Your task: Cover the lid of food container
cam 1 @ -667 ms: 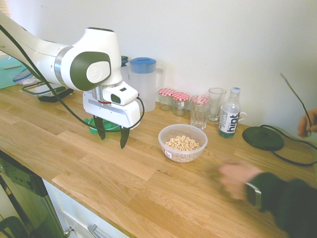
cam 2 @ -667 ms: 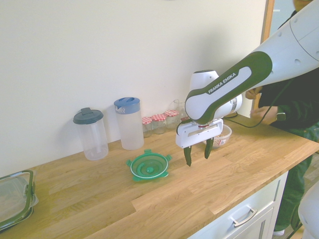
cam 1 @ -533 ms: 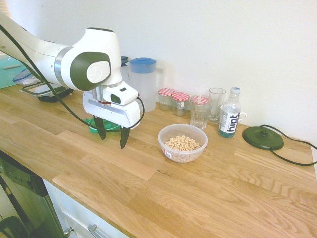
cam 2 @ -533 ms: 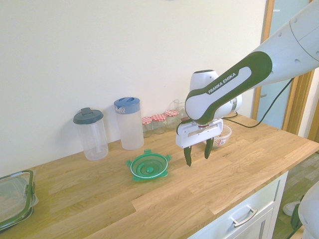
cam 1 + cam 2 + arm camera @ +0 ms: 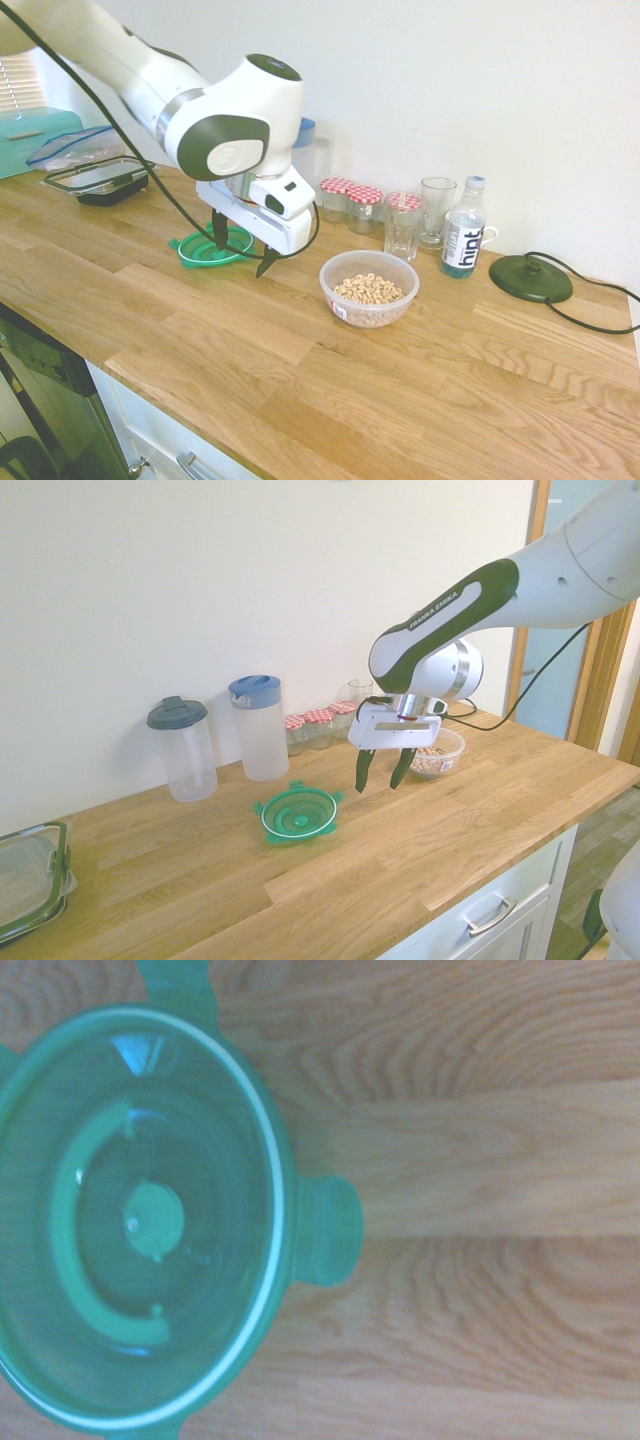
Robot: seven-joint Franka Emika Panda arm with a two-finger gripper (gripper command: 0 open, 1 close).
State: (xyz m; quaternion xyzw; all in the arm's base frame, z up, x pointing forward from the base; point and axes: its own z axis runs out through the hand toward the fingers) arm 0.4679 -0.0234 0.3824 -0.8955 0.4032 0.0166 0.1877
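Second exterior view: round see-through green plastic lid (image 5: 298,813) flat on the wooden table (image 5: 480,800), open side up, clip tabs sticking out all round. Round, so no long side to talk about. Round clear plastic bowl with cereal rings (image 5: 436,753) further along the table, well apart from the lid, not covered yet. White robot gripper (image 5: 379,779) up in the air between lid and bowl, jaws wide, holding nothing, tilted down toward the lid. Looks like the reaching step, going for the lid. Next move probably: come down over the lid's rim, pinch one edge, then carry across to the bowl.
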